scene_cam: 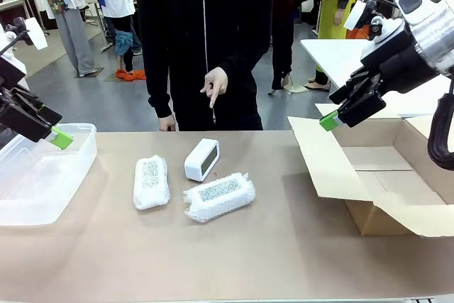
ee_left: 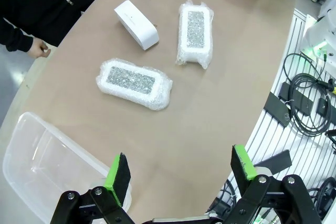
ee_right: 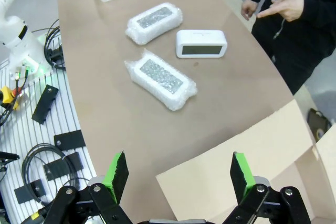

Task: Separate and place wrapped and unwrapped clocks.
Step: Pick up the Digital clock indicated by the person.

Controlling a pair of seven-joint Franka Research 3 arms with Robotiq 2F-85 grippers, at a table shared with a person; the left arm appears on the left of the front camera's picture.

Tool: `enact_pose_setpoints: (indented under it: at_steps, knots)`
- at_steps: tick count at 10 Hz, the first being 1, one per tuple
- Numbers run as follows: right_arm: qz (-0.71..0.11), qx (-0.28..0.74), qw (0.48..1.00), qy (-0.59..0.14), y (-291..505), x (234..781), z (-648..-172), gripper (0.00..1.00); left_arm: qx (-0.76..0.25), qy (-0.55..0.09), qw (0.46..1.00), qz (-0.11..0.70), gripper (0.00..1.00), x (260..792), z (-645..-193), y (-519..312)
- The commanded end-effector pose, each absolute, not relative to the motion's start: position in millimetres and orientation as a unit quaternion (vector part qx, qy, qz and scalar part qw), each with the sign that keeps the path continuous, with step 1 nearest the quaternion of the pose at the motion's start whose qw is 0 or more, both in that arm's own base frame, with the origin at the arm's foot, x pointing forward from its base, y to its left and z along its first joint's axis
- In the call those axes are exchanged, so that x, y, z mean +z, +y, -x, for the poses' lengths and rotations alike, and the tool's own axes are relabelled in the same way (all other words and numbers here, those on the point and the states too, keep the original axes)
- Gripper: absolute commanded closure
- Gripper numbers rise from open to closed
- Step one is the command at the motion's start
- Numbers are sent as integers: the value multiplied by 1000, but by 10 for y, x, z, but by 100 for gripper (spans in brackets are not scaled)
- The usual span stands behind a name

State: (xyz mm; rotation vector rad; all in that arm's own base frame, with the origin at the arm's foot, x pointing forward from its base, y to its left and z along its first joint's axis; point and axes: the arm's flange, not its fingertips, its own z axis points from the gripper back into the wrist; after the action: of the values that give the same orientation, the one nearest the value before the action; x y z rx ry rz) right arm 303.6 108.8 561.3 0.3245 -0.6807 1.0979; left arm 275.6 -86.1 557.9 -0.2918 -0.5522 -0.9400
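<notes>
**Desk:** What's on your screens, biggest thing first?

**Operator:** I see the brown table point(scene_cam: 284, 260) across the lower half of the front view. At its right edge sits an open cardboard box point(scene_cam: 397, 175) with its flaps spread. At the left edge there's a clear plastic tub point(scene_cam: 35, 175). A person point(scene_cam: 206, 26) in black stands top centre, one hand point(scene_cam: 214, 84) pointing down at the table.

**Desk:** And the clocks?

**Operator:** I count three, all mid-table, none in the box or the tub. The left bundle point(scene_cam: 151, 182) lies lengthwise just left of centre with its speckled face up. The right bundle point(scene_cam: 219, 196) lies at an angle beside it, lower in the frame. The bare clock point(scene_cam: 201, 159) stands on its long edge just above them, closest to the person. From my wrist views none of them touch.

**Desk:** Pincers?

**Operator:** My left gripper point(ee_left: 178, 157) hangs over the tub's rim at the far left, jaws spread wide, holding nothing. My right gripper point(ee_right: 178, 158) hangs above the box flap at upper right, just as wide, with nothing between the pads.
</notes>
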Motion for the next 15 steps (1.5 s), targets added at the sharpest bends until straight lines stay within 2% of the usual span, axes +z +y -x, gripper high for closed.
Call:
enact_pose_setpoints:
  at_steps: [1, 12, 13, 15]
  knots:
    - [-165, 512, 782, -316, 1092, 5613, -3029, 0, -448, -263, 843, 143, 0, 5588, -2751, -861]
    - [-165, 512, 782, -316, 1092, 5613, -3029, 0, -445, -262, 845, 138, 0, 5580, -2757, -861]
    - [-165, 512, 782, -316, 1092, 5613, -3029, 0, -375, -291, 868, 148, 0, 5662, -2980, -1121]
    - [-165, 512, 782, -316, 1092, 5613, -3029, 0, -289, -256, 913, 133, 0, 5788, -3309, -1902]
